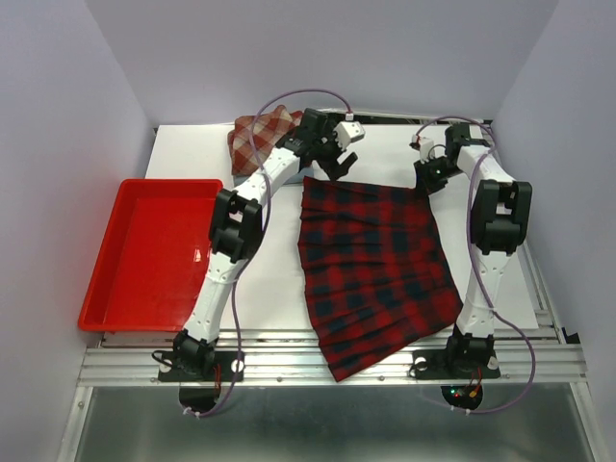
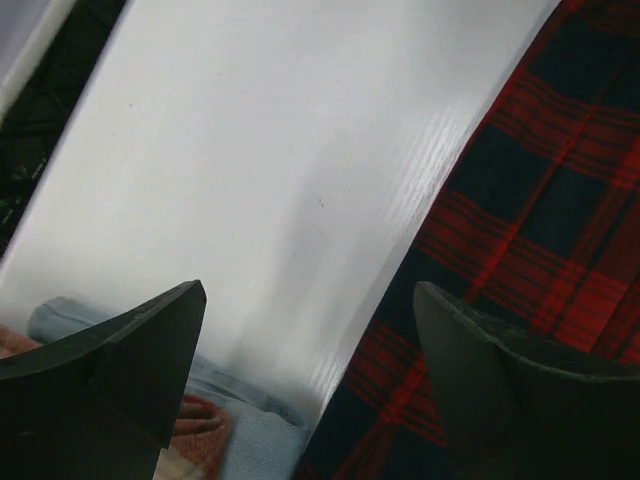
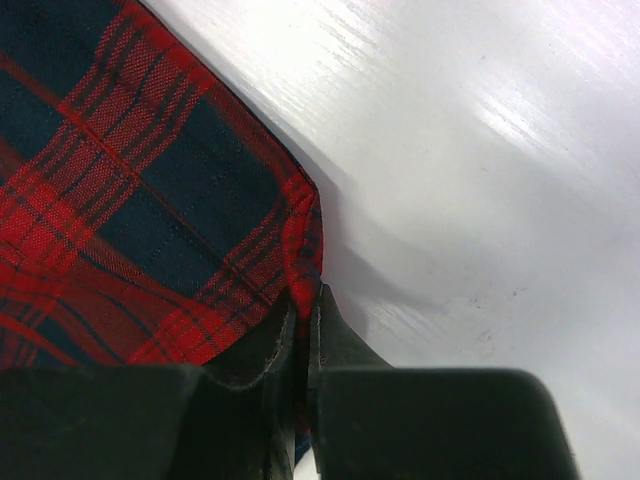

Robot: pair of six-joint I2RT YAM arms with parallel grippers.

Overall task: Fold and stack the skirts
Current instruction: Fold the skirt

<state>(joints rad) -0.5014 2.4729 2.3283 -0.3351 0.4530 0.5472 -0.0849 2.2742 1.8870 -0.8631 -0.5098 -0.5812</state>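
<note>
The red and navy plaid skirt lay flat on the table, hem at the near edge, with the red tray off to its left. At its far right corner the right gripper was pinching the cloth. The left gripper hung spread wide by the far left corner. Beyond, the check skirt lay on top of the blue skirt.
</note>
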